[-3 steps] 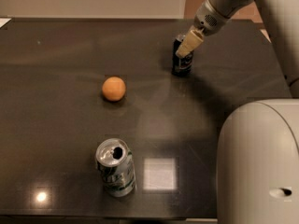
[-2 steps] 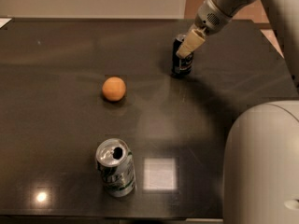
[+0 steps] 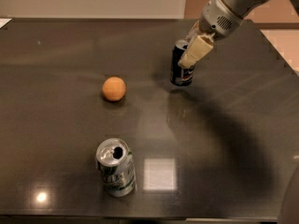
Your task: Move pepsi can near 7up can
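The pepsi can is dark navy blue and is held just above the dark table at the back right, leaning slightly. My gripper comes down from the upper right and is shut on the can's top part. One pale finger lies across the can's front, and the other is behind it. The 7up can, silver and green with an opened top, stands upright near the table's front edge, well to the left and in front of the pepsi can.
An orange lies on the table between the two cans, left of the pepsi can. The table's right edge is close behind my arm. A bright light reflection sits right of the 7up can.
My gripper stays at the pepsi can, which now leans a little. The large white part of my arm at the lower right has moved almost out of view.
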Available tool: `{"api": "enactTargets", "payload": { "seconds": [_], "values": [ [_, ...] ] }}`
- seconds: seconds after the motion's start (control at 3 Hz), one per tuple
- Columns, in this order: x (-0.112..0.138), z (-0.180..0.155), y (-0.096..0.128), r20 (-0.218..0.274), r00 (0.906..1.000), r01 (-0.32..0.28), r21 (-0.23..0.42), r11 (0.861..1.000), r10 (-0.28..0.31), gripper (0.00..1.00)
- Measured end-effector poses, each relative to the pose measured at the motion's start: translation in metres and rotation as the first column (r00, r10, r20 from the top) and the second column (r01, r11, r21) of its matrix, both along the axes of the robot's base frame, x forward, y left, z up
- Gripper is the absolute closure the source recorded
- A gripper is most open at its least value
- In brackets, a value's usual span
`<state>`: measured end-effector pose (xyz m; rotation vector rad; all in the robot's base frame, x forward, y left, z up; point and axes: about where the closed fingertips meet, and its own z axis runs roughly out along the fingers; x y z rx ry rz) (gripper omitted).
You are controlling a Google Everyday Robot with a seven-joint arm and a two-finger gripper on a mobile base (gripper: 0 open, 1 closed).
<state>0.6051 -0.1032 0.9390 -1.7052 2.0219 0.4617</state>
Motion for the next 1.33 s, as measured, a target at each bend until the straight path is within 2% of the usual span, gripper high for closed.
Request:
{"api": "enactTargets", "payload": {
  "seconds": [0.33,0.67,1.0,1.33],
  "values": [
    [-0.059,0.01,0.011,0.032,0.9948,-0.097,0.0,0.995,0.097,1.0],
    [-0.121,0.005,0.029,0.032,0.9789,-0.202,0.004,0.979,0.202,1.0],
    [-0.171,-0.003,0.05,0.033,0.9528,-0.302,0.011,0.953,0.302,1.0],
    [-0.202,-0.012,0.064,0.024,0.9306,-0.366,0.009,0.931,0.365,1.0]
  ]
}}
